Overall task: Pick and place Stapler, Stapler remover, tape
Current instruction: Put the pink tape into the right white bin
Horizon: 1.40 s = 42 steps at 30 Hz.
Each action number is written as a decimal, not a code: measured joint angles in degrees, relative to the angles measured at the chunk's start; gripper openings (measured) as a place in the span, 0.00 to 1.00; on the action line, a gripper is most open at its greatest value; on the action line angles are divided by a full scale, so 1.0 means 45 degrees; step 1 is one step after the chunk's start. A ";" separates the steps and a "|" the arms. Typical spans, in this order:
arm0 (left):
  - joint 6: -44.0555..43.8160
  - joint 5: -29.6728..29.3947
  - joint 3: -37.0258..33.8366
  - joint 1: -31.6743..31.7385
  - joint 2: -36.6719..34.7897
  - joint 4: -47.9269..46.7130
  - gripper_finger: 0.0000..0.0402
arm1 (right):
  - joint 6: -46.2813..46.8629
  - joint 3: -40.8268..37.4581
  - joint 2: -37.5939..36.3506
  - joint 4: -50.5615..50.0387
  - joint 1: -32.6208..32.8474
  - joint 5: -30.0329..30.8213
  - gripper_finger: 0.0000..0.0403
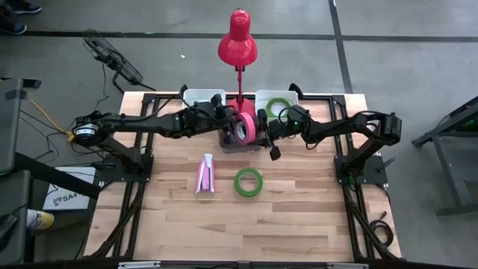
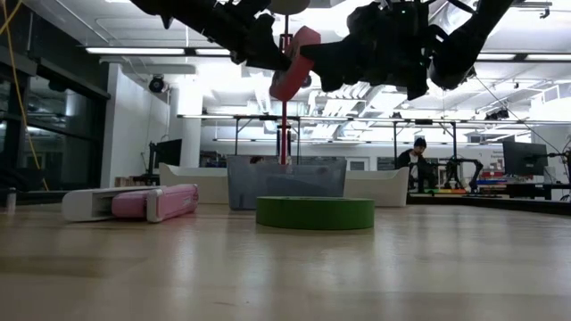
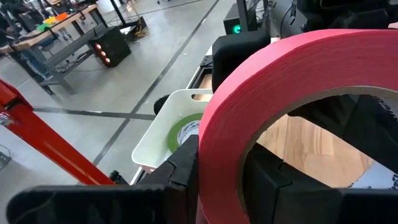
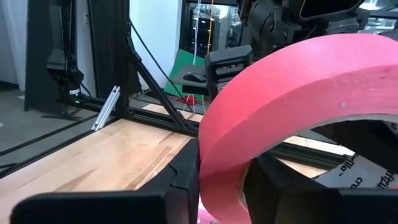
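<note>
Both grippers meet on one ring, mid-air above the middle of the table's far edge. Left gripper (image 1: 228, 119) pinches the wall of the pink tape (image 1: 245, 127), one finger inside the ring and one outside (clear in its own wrist view). Right gripper (image 1: 263, 127) is likewise closed on the same ring from the opposite side, fingers (image 4: 186, 168) clamped across the band. Looks like a hand-over between arms; which one lets go cannot be judged from here. The ring hangs tilted, on edge, clear of the table, just in front of the red lamp's (image 1: 238, 41) pole.

Under the pair, a dark grey bin (image 1: 228, 140) sits at the far edge, between two white trays.

Progress, as it reads:
- One green tape (image 1: 279, 109) lies in the right white tray (image 1: 291, 97) at the far edge. Probably placed.
- Pink tape in hand, not yet set down.
- Second green tape (image 1: 249, 181) flat on the wood near the table's centre, untouched.
- Pink-and-white stapler (image 1: 205, 173) just beside it, toward the left edge, lying on the wood, also waiting.
- Left white tray (image 1: 198, 96): contents not visible behind the arm.

Count: tape rings three (two green, one pink); staplers one; staple remover none that I can pick out; white trays two; grey bins one.

So roughly one item home, one in transit, at least two left.
</note>
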 joint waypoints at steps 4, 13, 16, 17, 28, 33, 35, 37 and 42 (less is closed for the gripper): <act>0.0025 0.0016 0.0000 0.0005 0.0005 -0.0015 0.20 | 0.0208 0.0000 0.0000 0.0008 -0.0106 -0.0019 0.19; -0.0307 -0.0162 -0.0005 0.0053 0.0019 -0.0112 0.50 | 0.0310 0.0000 -0.0005 0.0063 -0.0253 0.0310 0.19; -0.0447 -0.0182 -0.0005 0.0039 0.0019 -0.0120 0.63 | 0.0401 0.0000 -0.0005 0.0015 -0.0249 0.0600 0.19; -0.0447 -0.0173 -0.0005 0.0039 0.0019 -0.0161 0.66 | 0.0459 0.0000 -0.0005 -0.0007 -0.0239 0.0763 0.19; -0.0745 -0.1482 -0.0003 0.0016 -0.0571 -0.1358 0.72 | 0.0087 0.0159 -0.0764 -0.3452 -0.0422 0.3173 0.19; -0.1419 -0.1601 0.0000 0.0019 -0.0914 -0.2668 0.72 | -0.0782 0.1281 -0.1468 -0.7799 -0.0565 0.5189 0.19; -0.1619 -0.1714 -0.0024 0.0019 -0.1027 -0.3345 0.72 | -0.1208 0.1943 -0.1525 -0.9587 -0.0638 0.6097 0.19; -0.1727 -0.1964 0.0000 0.0019 -0.1037 -0.3681 0.72 | -0.1618 0.2537 -0.1527 -1.1365 -0.0755 0.6887 0.19; -0.1933 -0.2289 -0.0010 0.0019 -0.1035 -0.4424 0.72 | -0.2410 0.3906 -0.1467 -1.4668 -0.1218 0.8583 0.19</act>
